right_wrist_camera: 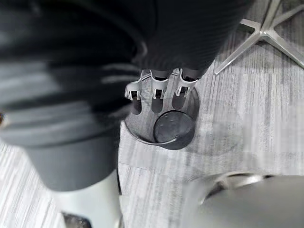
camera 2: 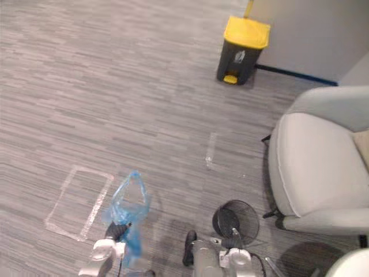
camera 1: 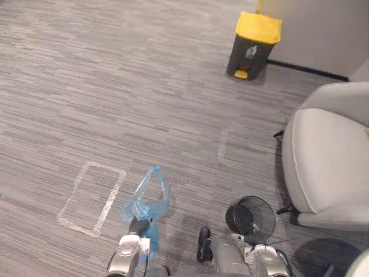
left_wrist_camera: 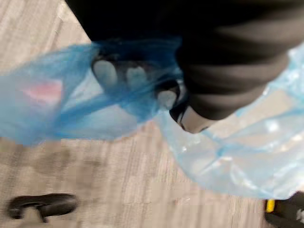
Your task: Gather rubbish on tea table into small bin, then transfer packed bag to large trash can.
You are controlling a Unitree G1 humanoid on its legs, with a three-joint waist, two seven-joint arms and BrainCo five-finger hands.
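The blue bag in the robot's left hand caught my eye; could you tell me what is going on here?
The left hand grips a blue plastic bag above the floor. The right hand is above the small black mesh bin beside a pale chair. The yellow-lidded trash can stands far off by the wall; the bag has not reached it yet.

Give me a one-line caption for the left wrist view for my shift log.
Left hand with fingers curled into the translucent blue rubbish bag, above the grey floor.
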